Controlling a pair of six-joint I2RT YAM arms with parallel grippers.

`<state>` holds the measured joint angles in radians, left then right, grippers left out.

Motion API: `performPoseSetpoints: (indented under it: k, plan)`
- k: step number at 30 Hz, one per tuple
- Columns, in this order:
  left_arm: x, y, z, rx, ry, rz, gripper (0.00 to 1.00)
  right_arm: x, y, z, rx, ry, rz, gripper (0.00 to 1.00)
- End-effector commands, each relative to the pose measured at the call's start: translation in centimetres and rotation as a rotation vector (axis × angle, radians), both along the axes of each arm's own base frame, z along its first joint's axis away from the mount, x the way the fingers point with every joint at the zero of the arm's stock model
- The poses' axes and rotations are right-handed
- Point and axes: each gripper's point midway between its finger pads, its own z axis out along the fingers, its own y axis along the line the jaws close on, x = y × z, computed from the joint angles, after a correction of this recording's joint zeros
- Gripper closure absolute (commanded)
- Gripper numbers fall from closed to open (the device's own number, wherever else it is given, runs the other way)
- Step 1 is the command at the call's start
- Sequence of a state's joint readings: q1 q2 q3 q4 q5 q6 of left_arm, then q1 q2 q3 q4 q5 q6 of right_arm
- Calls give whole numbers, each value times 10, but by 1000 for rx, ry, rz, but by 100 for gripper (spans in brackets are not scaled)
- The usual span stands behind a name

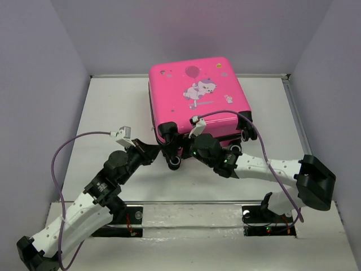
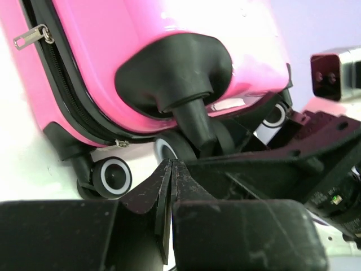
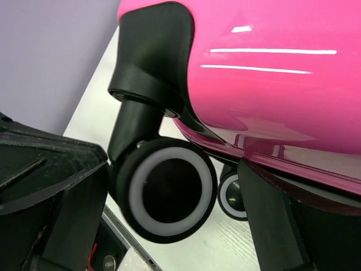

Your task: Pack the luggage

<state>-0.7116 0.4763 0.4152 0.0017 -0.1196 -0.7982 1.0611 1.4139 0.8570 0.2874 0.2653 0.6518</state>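
Note:
The hot-pink luggage [image 1: 194, 93] lies closed at the back middle of the table, cartoon print up and black wheels toward the arms. My left gripper [image 1: 164, 150] is at its near left corner. In the left wrist view the left gripper [image 2: 171, 164] is shut and empty, its tips just below a wheel leg of the pink shell [image 2: 141, 39]. My right gripper [image 1: 190, 145] is at the near edge beside it. In the right wrist view the right gripper [image 3: 172, 169] is open, with a black wheel [image 3: 169, 192] between its fingers; the left finger [image 3: 56, 186] is close against the wheel.
White table [image 1: 113, 107] with grey walls on three sides. The two grippers sit very close together. A zipper pull [image 2: 32, 35] hangs at the shell's seam. A second wheel [image 2: 113, 176] stands left of my left fingertips. The right arm's body [image 2: 316, 164] fills the right side.

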Motion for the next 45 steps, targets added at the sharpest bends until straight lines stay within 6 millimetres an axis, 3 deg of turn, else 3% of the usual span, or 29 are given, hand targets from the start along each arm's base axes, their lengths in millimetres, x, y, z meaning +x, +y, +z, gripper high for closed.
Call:
performPoseSetpoints:
  k: [1,9,15,17,20,21,23,24,25,29,34,38,45]
  plan:
    - [6,-9,-11,3,10,-13,89,2,2,39,111,-53,3,0]
    - [12,-22,-11,5,13,-52,91,6,11,47,116,-71,30,0]
    - [10,-22,-7,-5,2,-57,91,16,13,45,106,-78,4,16]
    - [9,-24,-6,-12,-4,-71,90,16,17,44,110,-69,11,30]
    - [8,-25,-8,-6,-1,-77,90,17,17,44,112,-69,8,38]
    - [9,-24,-12,4,4,-74,89,17,16,44,107,-68,7,49]
    - [10,-21,-18,24,14,-57,89,17,14,44,98,-71,2,55]
    - [11,-19,-20,40,11,-52,88,16,11,45,86,-71,0,68]
    - [11,-15,-26,64,24,-36,87,19,8,44,75,-72,-6,75]
    - [12,-4,-49,138,74,3,71,18,3,41,-2,-86,7,93]
    - [7,-9,-69,184,110,-45,69,19,-6,64,-28,-140,1,93]
    - [3,-18,-83,215,128,-99,69,20,-5,71,-55,-161,14,93]
    - [-10,-36,-78,258,73,-111,47,21,-5,70,-83,-163,18,93]
